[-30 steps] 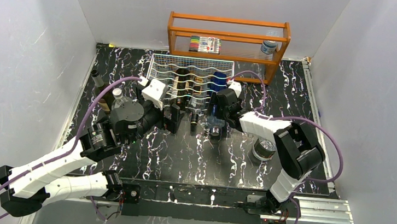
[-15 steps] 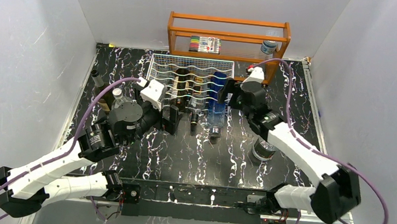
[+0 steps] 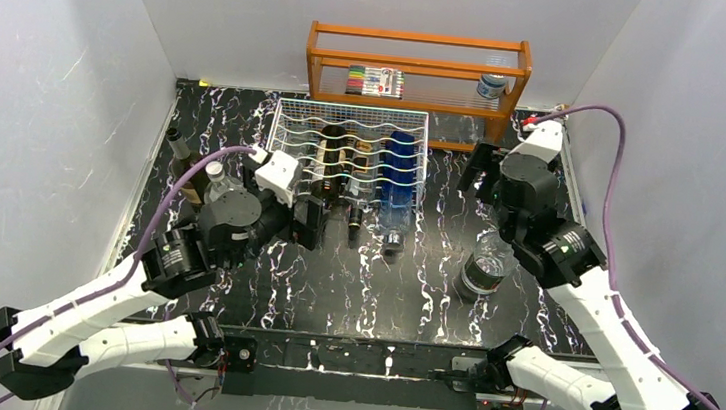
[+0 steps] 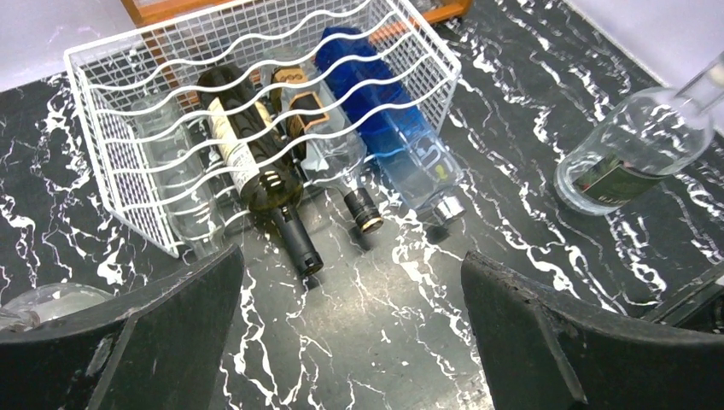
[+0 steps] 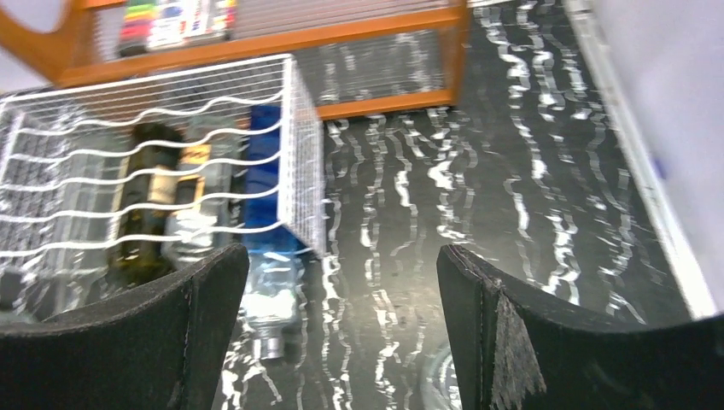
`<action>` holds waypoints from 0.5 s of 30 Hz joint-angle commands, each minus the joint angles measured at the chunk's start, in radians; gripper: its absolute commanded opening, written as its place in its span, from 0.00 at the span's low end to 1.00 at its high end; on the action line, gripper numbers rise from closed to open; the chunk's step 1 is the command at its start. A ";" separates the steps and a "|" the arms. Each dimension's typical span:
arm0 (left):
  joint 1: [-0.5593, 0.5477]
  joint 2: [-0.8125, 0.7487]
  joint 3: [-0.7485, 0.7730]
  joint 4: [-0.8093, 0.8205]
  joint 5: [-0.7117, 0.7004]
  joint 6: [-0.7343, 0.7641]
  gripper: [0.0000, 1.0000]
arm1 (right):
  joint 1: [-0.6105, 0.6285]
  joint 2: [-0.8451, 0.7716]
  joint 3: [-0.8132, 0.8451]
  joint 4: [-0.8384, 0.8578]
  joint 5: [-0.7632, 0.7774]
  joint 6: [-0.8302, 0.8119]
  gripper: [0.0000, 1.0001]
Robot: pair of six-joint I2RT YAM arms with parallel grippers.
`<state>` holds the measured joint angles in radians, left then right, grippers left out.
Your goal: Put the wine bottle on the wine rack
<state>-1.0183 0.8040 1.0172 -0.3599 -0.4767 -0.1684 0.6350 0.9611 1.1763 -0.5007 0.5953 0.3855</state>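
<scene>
The white wire wine rack (image 3: pixel 292 118) stands at the back middle of the table. Four bottles lie in its cradles, necks toward me: a clear one at the left end, a dark wine bottle (image 4: pixel 252 166) with a cream label, another clear one (image 4: pixel 329 149), and a blue bottle (image 3: pixel 398 183) at the right end. My left gripper (image 3: pixel 309 222) hovers open just in front of the dark bottle's neck; its fingers (image 4: pixel 119 342) frame bare table. My right gripper (image 3: pixel 477 176) is open, up and to the right of the rack (image 5: pixel 303 154), holding nothing.
A clear bottle (image 3: pixel 484 262) stands to the right of the rack under the right arm. A dark bottle (image 3: pixel 180 159) and a clear one (image 3: pixel 217 183) stand at the left. The orange wooden shelf (image 3: pixel 417 70) behind the rack holds markers and a small jar.
The right gripper has drawn back from the blue bottle's neck, rising and swinging right and rearward; the blue bottle stays in the rack. The left arm has hardly moved.
</scene>
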 commanded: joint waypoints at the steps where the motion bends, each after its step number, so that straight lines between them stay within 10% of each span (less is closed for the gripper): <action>1: 0.003 0.042 -0.036 0.012 -0.045 0.014 0.98 | -0.005 0.011 0.063 -0.183 0.234 -0.011 0.91; 15: 0.003 0.180 -0.036 0.085 0.042 0.005 0.98 | -0.046 -0.032 -0.083 -0.401 0.264 0.267 0.85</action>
<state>-1.0183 0.9752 0.9710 -0.3122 -0.4690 -0.1600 0.5949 0.9710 1.1126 -0.8227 0.7971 0.5327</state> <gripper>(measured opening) 0.981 0.866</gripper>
